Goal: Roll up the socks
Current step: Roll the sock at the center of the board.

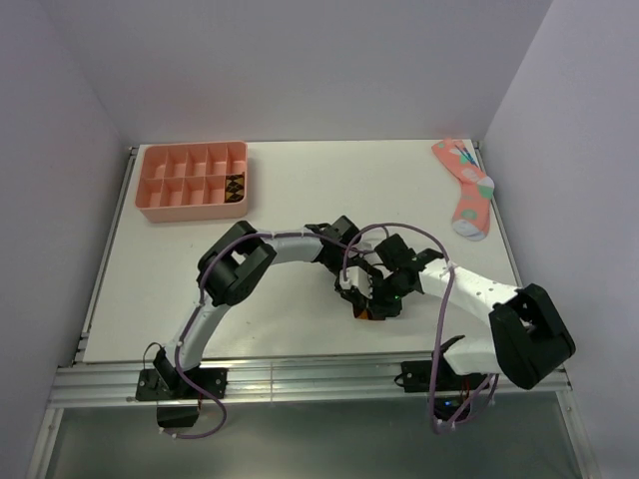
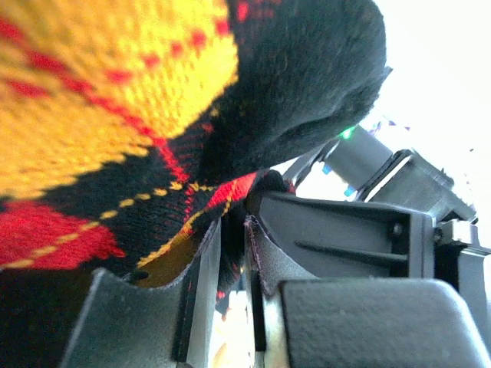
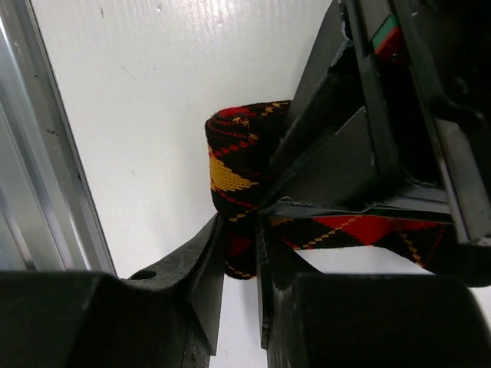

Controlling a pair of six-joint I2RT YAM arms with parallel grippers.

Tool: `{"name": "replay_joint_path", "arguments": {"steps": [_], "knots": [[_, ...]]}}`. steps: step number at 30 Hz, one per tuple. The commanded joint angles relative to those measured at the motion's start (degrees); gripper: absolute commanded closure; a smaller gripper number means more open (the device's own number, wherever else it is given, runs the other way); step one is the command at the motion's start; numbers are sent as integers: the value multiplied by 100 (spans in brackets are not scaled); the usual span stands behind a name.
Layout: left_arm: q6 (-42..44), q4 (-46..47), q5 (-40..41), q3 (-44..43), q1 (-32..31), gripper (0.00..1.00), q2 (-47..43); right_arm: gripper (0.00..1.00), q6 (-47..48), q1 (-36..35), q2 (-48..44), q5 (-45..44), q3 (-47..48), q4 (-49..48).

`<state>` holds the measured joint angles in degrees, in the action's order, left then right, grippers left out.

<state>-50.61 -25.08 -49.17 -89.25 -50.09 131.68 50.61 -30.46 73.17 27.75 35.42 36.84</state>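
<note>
Both tools are right on the socks (image 3: 230,165). Your right tool (image 3: 240,234) is clamped on the rolled-up end, with the roll bulging just past its fingertips on the counter (image 3: 138,115). Left tool (image 2: 232,238): jaws nearly together, sock fabric in the gap, can't tell if it's actually gripping.

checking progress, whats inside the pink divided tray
One dark argyle sock bundle in the near-right compartment of the tray; other compartments look bare, though walls hide parts of their floors.

No readable text, label, brand, number or sign on anything in any view.
</note>
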Motion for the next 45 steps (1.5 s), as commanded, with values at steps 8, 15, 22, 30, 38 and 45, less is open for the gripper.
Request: {"name": "replay_joint_path", "arguments": {"steps": [8, 15, 22, 30, 38, 45], "knots": [[-1038, 2101, 1313, 865, 122, 75, -529, 76, 1345, 1006, 1287, 714, 1054, 1861], [-198, 2279, 1874, 1138, 69, 75, -581, 75, 1785, 1086, 2042, 1145, 1608, 2503], [596, 3358, 2543, 1691, 87, 68, -1205, 75, 1812, 1086, 2596, 1189, 1968, 2784], [983, 3957, 3070, 2200, 95, 67, -1557, 75, 1873, 1112, 3037, 1294, 2250, 3048], [1079, 5144, 3563, 3326, 95, 65, -2330, 75, 2005, 1270, 3599, 1374, 2610, 3443], [1273, 5996, 3458, 3985, 87, 66, -2577, 75, 2102, 1516, 4197, 1462, 3207, 3944]]}}
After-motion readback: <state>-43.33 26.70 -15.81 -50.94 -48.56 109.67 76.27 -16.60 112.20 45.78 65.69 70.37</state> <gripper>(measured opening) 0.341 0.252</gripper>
